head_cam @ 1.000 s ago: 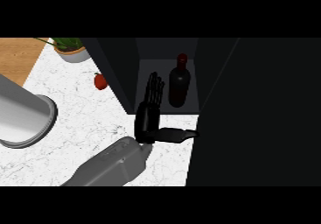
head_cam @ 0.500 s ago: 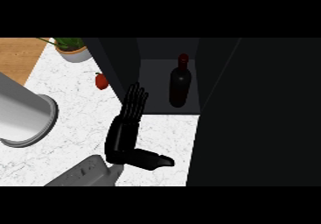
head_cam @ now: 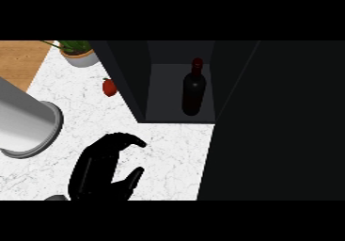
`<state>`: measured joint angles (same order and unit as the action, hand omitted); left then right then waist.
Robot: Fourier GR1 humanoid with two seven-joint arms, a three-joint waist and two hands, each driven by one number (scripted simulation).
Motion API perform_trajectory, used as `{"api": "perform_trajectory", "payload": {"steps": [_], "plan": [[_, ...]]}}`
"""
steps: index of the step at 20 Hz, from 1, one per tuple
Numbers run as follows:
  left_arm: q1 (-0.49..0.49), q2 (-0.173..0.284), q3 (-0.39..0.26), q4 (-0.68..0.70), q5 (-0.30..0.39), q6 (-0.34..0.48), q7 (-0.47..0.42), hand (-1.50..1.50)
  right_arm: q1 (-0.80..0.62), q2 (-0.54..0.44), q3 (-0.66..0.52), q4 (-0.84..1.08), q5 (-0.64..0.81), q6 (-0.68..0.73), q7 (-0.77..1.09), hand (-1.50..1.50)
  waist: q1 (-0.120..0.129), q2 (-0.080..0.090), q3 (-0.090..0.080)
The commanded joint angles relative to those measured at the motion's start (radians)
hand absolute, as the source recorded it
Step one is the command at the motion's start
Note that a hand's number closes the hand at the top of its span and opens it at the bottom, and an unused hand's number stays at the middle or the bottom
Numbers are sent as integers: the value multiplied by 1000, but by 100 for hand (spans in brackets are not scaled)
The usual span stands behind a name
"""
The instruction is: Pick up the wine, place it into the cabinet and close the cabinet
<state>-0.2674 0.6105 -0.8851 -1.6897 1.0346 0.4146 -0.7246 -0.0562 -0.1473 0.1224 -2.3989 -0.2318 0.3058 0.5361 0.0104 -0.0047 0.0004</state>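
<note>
Nearest: one black hand (head_cam: 100, 173) low over marble counter (head_cam: 168, 155), fingers curled, thumb out, holding nothing; which arm, cannot tell. Other hand unseen. Beyond: wine (head_cam: 193, 89) upright inside open cabinet (head_cam: 137, 80). Likely glass: heavy, stiff, slick, breakable; best held round body. Grey cylinder (head_cam: 22, 124), red fruit (head_cam: 109, 87), potted plant (head_cam: 79, 52) leftward.
</note>
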Motion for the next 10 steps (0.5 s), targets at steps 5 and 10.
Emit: {"api": "perform_trajectory", "payload": {"steps": [5,10], "plan": [[208,201,99,-120,17,-145,-45,150,118,26,143,-124,-121,45,35,150,-3,0,-1],[277,343,244,-191,111,-222,-17,-150,58,105,395,-107,30,-17,102,150,3,-2,-2]]}}
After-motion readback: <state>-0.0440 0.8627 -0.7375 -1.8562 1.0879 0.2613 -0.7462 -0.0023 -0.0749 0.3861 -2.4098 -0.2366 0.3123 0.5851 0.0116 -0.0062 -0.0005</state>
